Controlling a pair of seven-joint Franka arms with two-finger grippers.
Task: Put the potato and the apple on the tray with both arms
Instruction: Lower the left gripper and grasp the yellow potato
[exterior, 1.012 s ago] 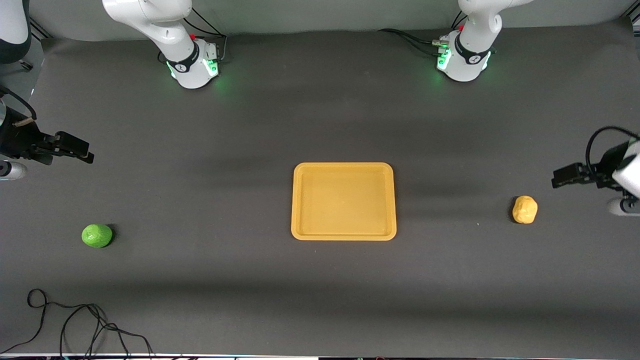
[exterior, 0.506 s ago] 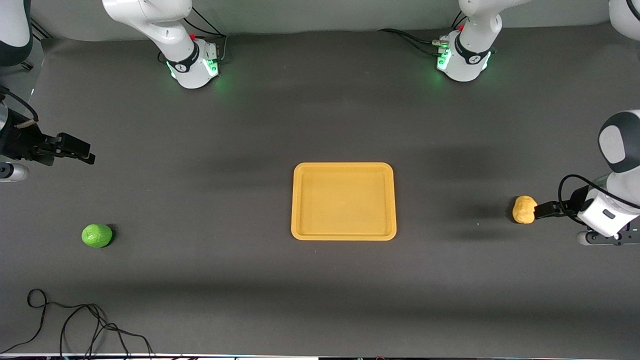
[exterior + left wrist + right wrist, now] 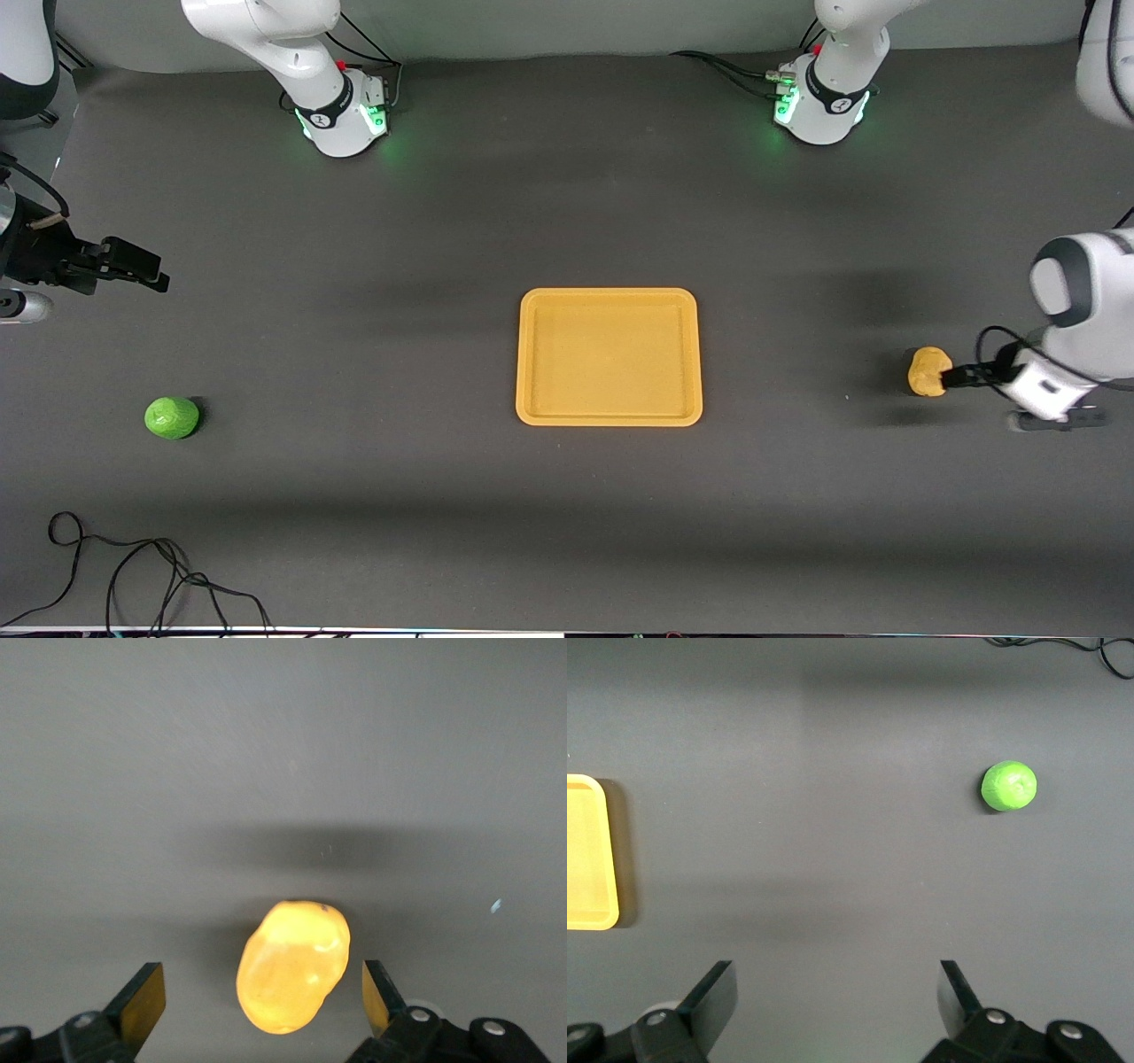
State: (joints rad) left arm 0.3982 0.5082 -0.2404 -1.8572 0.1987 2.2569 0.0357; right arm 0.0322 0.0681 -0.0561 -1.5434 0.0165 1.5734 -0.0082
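Potato point(image 3: 293, 966) below spread L fingers point(image 3: 142, 1003)

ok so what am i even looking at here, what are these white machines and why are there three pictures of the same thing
These are two white robot arms bolted to a dark table, each ending in a two-finger gripper. The wide picture comes from a high camera facing them. The other two come from small cameras on the arms' wrists, looking down past the fingers.

On the table lie a yellow-orange tray in the middle, a potato toward the left arm's end, a green apple toward the right arm's end, and a loose black cable near the front camera.

The left gripper is coming down above the potato, its fingers still open. The right gripper is open over bare table, away from the apple. Nothing is held.
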